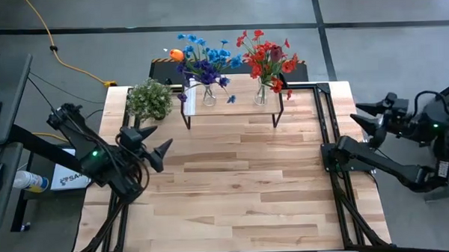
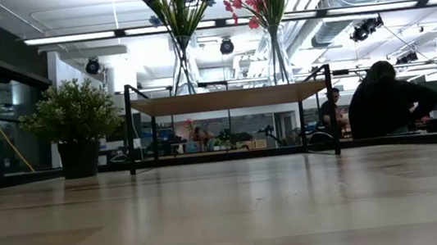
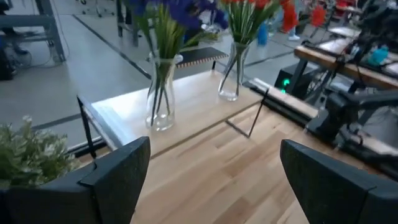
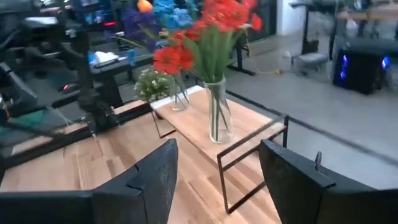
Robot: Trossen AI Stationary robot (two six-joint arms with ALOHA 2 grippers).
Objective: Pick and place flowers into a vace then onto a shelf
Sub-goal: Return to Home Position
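Two clear vases [image 1: 208, 95] of flowers [image 1: 207, 63] standing on the shelf [image 1: 235, 105], left gripper [image 1: 163, 135] over the table [image 1: 234, 185] at left, right gripper [image 1: 361, 115] at its right edge, the left spread wide, the right half open

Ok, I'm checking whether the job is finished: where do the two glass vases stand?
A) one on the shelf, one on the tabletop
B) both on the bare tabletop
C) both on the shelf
C: the vase of blue flowers and the vase of red flowers both stand on the shelf.
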